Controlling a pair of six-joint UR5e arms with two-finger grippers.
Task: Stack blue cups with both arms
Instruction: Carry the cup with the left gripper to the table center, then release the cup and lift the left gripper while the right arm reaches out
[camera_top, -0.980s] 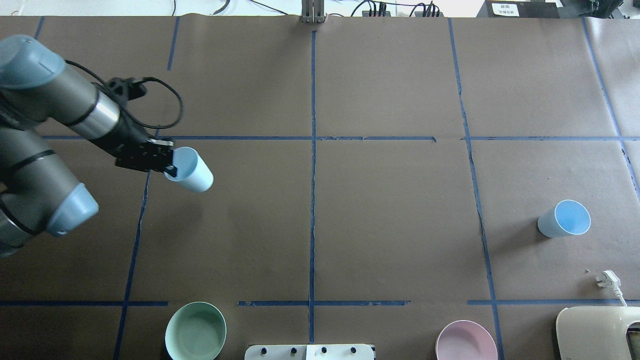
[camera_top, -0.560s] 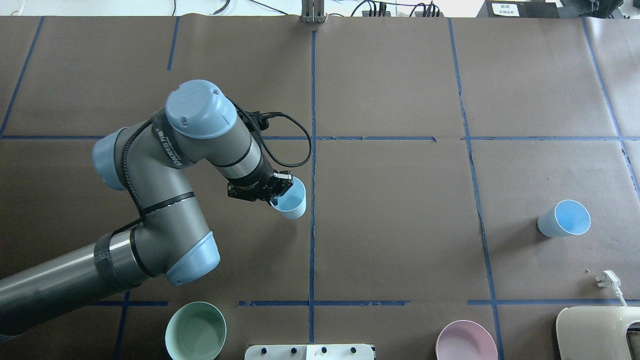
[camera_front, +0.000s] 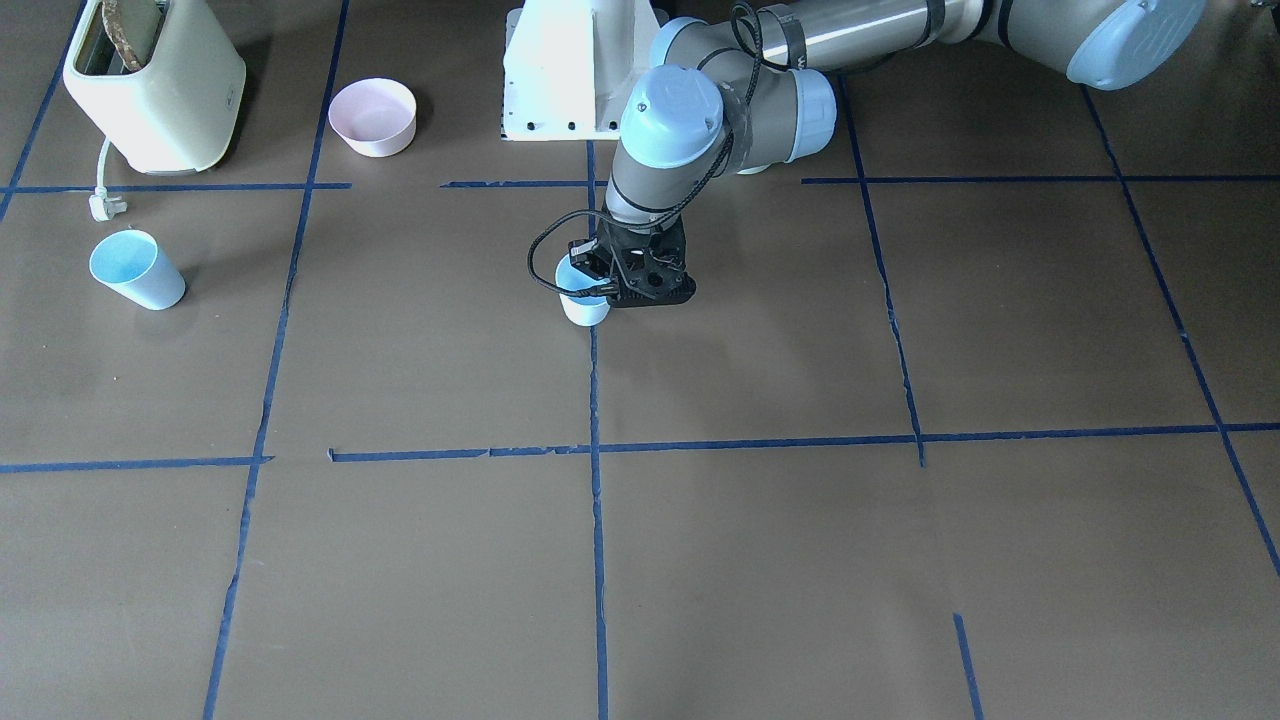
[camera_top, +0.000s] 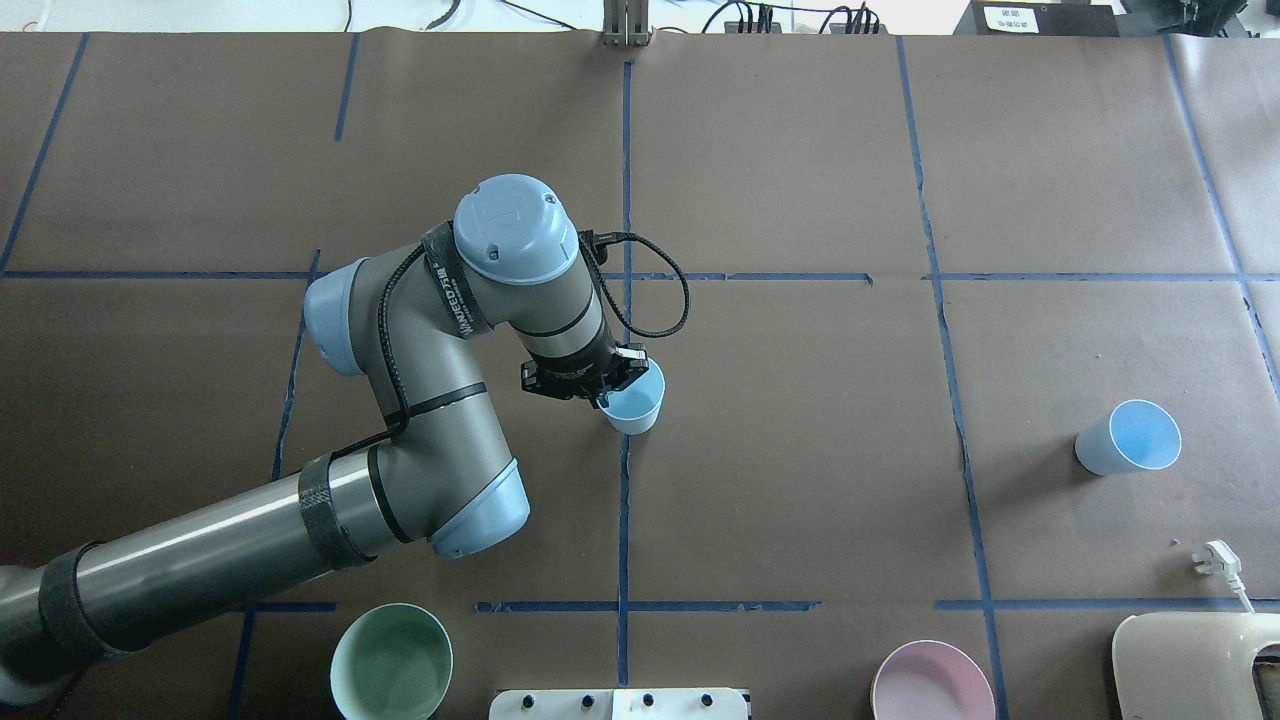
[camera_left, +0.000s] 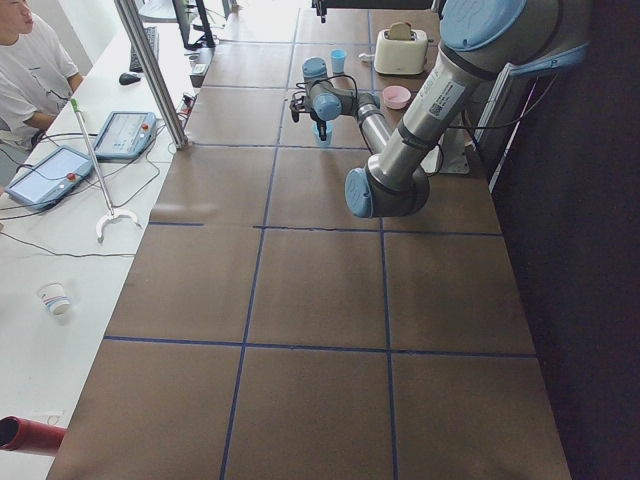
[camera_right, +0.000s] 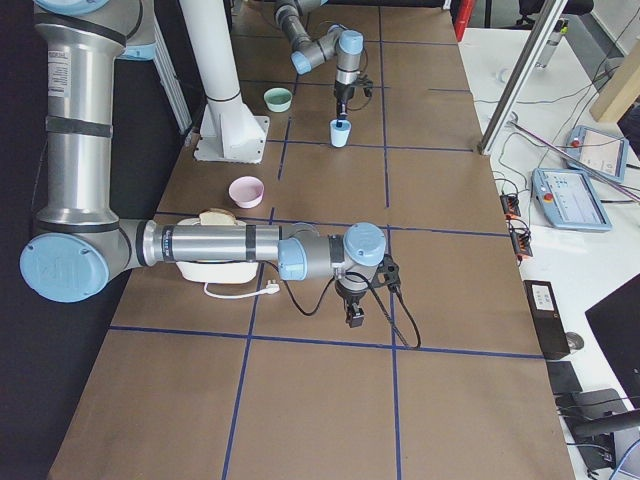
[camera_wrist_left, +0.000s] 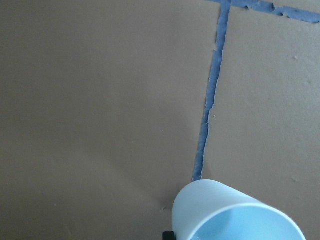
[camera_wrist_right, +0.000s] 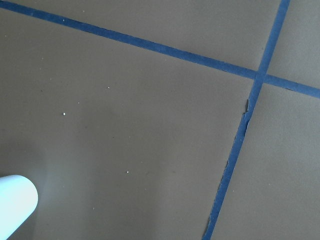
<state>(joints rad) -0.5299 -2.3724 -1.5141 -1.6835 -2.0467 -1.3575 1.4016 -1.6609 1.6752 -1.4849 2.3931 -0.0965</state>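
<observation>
Pale-blue carried cup (camera_top: 637, 407): upright, mouth up, at the centre tape line (camera_top: 624, 500); I cannot tell whether its base touches down.
Left gripper (camera_top: 606, 393): clamped on that cup's rim, one finger inside.
Other blue cup (camera_top: 1128, 438): well apart, on the robot's right.
Right gripper (camera_right: 355, 312): seen side-on only; spread cannot be told.
Doing it well: likely seat the cup flat, then lift straight off the rim.

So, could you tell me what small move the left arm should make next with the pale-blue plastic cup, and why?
Probably lower and release: the left gripper pinches the rim of the pale-blue tapered plastic cup, upright by the centre blue tape line, while the second pale-blue cup stands untouched far right.
</observation>
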